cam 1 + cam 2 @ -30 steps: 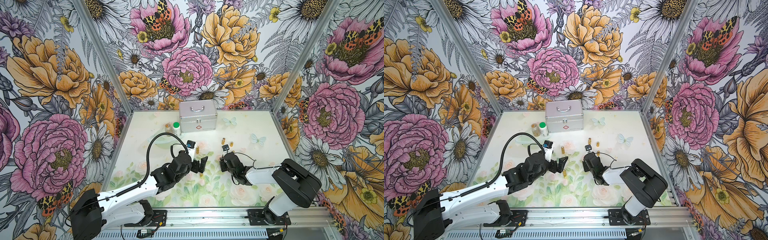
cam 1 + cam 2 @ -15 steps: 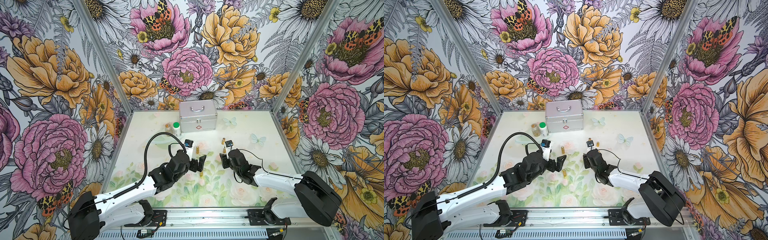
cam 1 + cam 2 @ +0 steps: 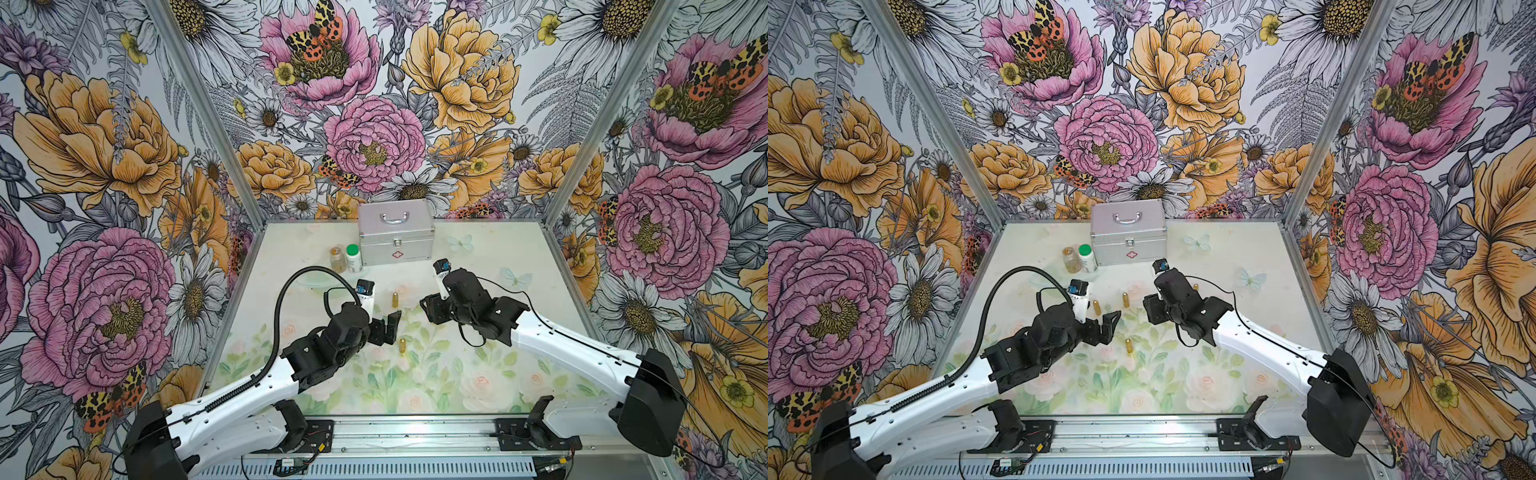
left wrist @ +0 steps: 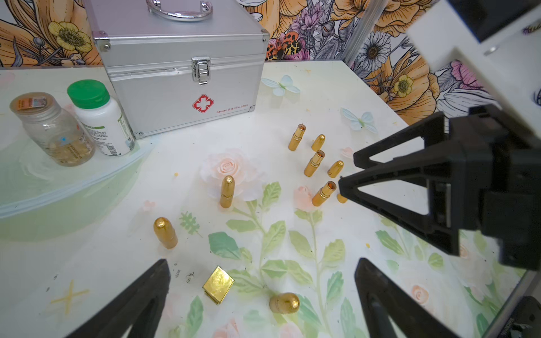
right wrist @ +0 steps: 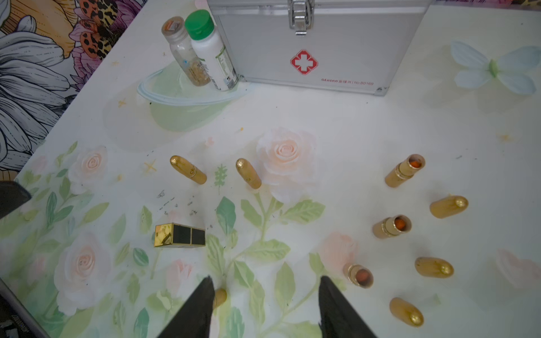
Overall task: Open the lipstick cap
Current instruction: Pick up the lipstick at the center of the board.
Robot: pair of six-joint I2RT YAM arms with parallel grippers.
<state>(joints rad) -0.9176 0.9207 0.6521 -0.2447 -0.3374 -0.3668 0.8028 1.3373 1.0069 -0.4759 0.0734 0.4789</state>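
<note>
Right pincer [image 5: 265,279] has just released, jaws parted, empty; 3 lipsticks [image 5: 392,226] stand uncapped beside it, probably 1 newly done. Left pincer [image 4: 262,262] gapes, empty.

- Silver case [image 5: 322,44], front panel: red cross emblem [image 5: 304,62], a white cross on a red field. It also shows in the left wrist view [image 4: 203,103] and, very small, in a top view [image 3: 399,256].
- Silver case, lower front edge: red printed line [image 5: 347,81] reading "GLosen", then a few characters too small to read, a divider bar, and "No B0169".
- White bottle [image 4: 102,123], green cap: label with a green band, fine print that is not legible, and a QR code [image 4: 112,149] near the base.
- Clear jar [image 4: 52,128]: orange sticker [image 4: 30,103] on the lid, print not legible.
- Capped gold lipstick [image 4: 227,191]: short embossed lettering on the barrel, not legible.
</note>
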